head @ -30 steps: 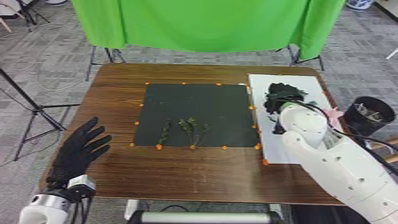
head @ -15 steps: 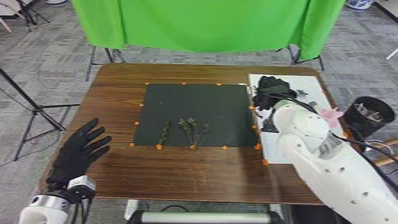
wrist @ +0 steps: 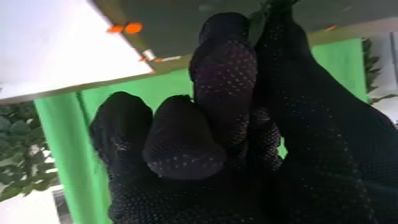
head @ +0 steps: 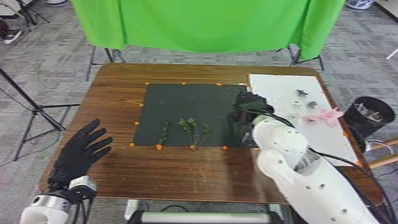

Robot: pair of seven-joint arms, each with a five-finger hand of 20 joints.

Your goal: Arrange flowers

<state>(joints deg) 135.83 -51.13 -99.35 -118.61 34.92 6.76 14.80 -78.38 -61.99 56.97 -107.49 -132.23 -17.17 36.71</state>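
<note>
Bright, soft light nearly washes out the white sheet.

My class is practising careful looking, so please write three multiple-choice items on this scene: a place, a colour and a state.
1. Where is the pink flower?
A. On the floor
B. On the white sheet
C. On the dark mat

2. What colour is the hanging cloth?
A. Red
B. Blue
C. Green

3. How is the left hand?
A. Open
B. Balled into a fist
C. Clutching a vase

1: B, it lies by the sheet's right edge.
2: C, the cloth is bright green.
3: A, its fingers extend.
</note>
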